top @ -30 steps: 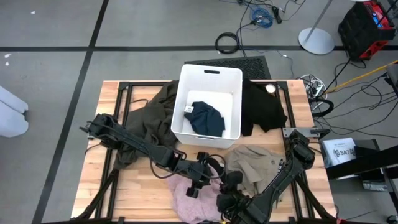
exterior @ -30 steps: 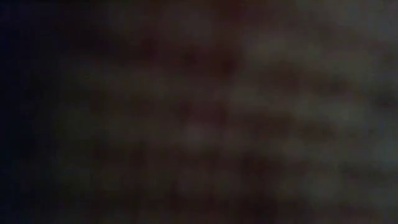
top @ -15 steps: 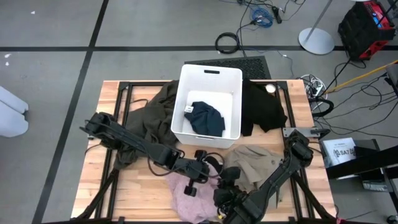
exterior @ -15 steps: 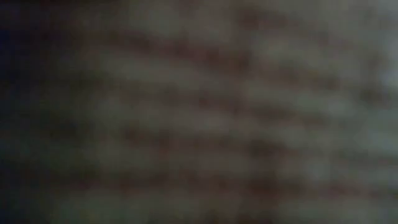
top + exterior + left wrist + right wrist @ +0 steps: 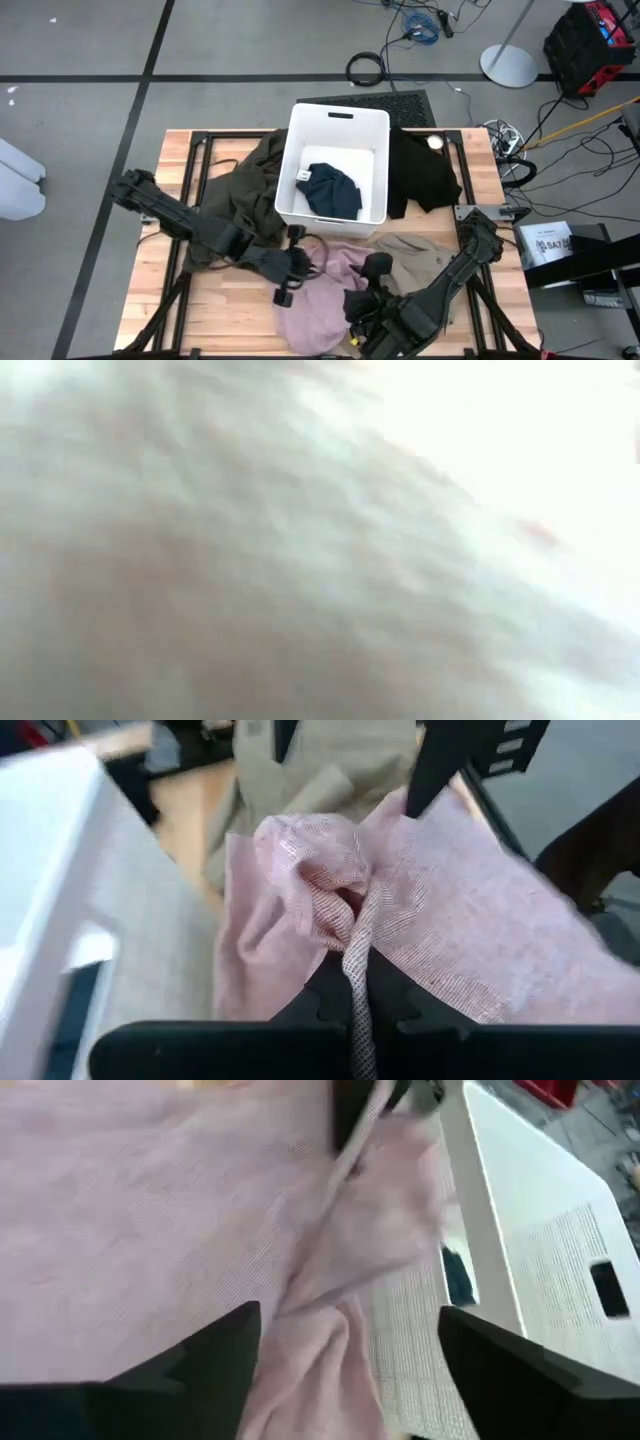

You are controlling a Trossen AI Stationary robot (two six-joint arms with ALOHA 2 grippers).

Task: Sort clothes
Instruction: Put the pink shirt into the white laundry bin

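Nearest, a pale pink garment (image 5: 325,300) hangs from the left gripper over the table's (image 5: 225,310) front. It looks light, thin and floppy, so a bunched fold suits gripping best. The left gripper (image 5: 355,1005) pinches such a fold. The right gripper (image 5: 345,1350) hovers spread over the cloth. Behind, a navy garment (image 5: 332,190) sits in the white bin (image 5: 335,125). No legible writing except 'SAT' on the white box right of the table.

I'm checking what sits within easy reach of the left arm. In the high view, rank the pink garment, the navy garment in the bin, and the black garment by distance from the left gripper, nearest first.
From the left gripper, shut on pink cloth:
1. Pink garment: in its grip, at the table's front.
2. Navy garment: inside the white bin, behind the gripper.
3. Black garment: beyond the bin, on the right arm's side.
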